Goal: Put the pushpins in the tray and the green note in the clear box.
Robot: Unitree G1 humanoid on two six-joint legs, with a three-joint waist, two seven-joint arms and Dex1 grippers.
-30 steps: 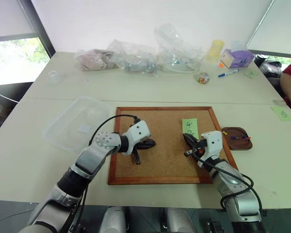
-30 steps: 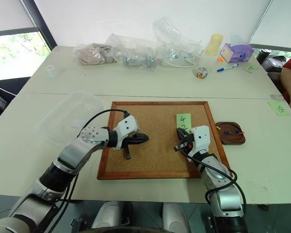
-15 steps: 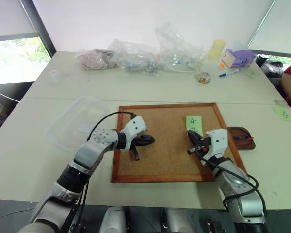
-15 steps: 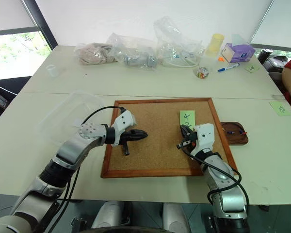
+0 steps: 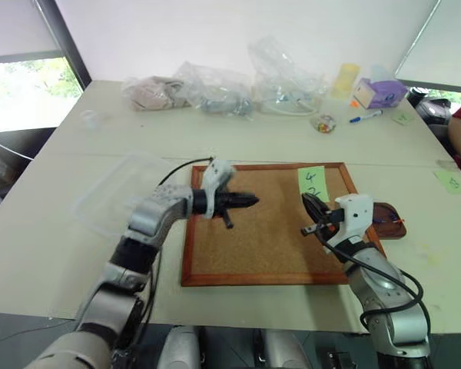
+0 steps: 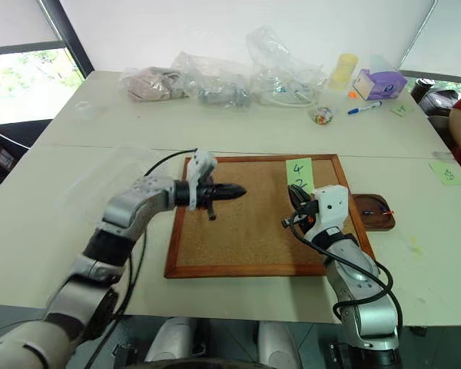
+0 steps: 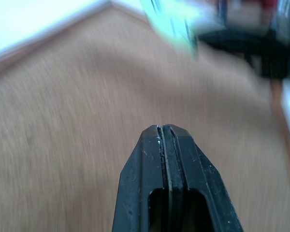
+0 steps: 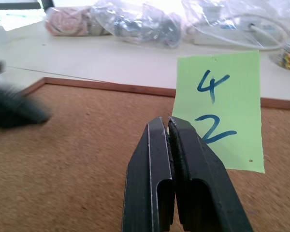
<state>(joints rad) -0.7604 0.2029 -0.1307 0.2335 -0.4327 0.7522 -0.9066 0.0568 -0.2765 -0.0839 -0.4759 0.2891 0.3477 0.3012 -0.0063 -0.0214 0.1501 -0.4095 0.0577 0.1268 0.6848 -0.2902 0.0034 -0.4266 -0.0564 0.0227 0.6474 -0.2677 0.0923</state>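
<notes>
Green square sticky note (image 8: 217, 108) marked "4" and "2" is held upright above the wood-framed cork board (image 5: 269, 231). Both black-fingered grippers, left (image 5: 250, 201) and right (image 5: 309, 206), hover above the board clenched, only the left one empty.

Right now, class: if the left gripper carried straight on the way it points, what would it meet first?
Probably the green note or the right gripper beside it. The shut left gripper points across the cork board toward both; depth leaves it unclear which comes first.

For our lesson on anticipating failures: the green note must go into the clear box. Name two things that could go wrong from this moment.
1. The green note is held upright above the cork board; the right gripper, shut, could crease or push it rather than lift it.
2. The clear box sits far across; the left gripper between them could block the carry.
</notes>
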